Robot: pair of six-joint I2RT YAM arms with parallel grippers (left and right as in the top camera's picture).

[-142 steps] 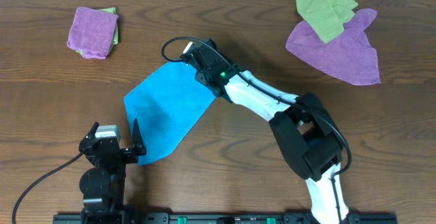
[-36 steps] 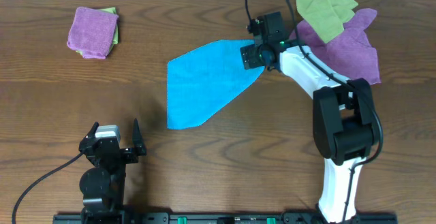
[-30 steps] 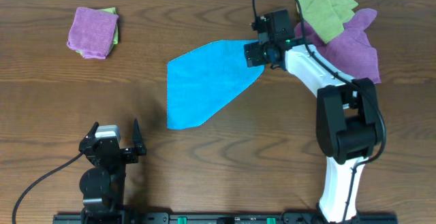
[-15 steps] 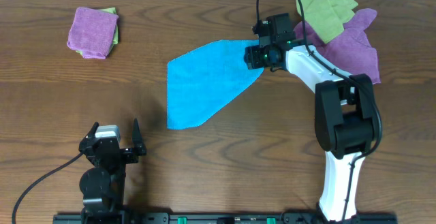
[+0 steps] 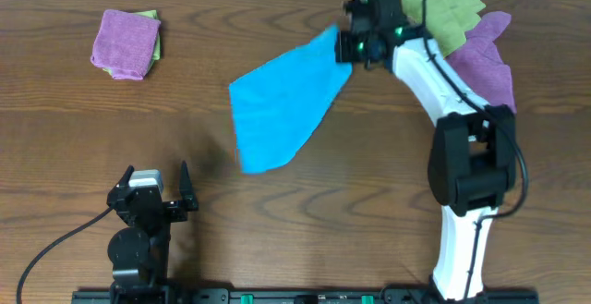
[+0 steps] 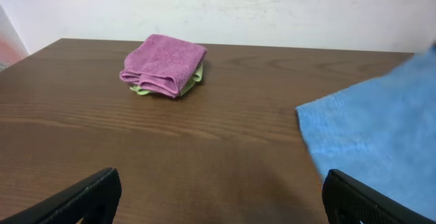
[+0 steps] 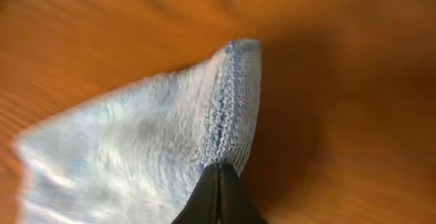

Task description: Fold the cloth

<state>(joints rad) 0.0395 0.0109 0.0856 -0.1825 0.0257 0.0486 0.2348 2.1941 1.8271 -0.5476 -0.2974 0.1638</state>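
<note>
The sky-blue cloth (image 5: 282, 101) stretches from mid-table up to the far right, its far corner lifted off the wood. My right gripper (image 5: 346, 47) is shut on that corner. In the right wrist view the black fingertips (image 7: 219, 176) pinch the stitched hem of the cloth (image 7: 136, 149) above the table. My left gripper (image 5: 159, 190) rests open and empty near the front left edge. In the left wrist view its fingers (image 6: 88, 197) stand wide apart, with the cloth's near edge (image 6: 368, 135) to the right.
A folded purple cloth on a yellow-green one (image 5: 126, 42) lies at the far left, also in the left wrist view (image 6: 163, 66). A loose yellow-green cloth (image 5: 443, 10) and a purple cloth (image 5: 471, 64) lie at the far right, just beyond my right gripper.
My right gripper dragged the cloth from left of centre to the right, then lifted its corner up and toward the far edge. The cloth's near end slid slightly right. The left arm has not moved.
</note>
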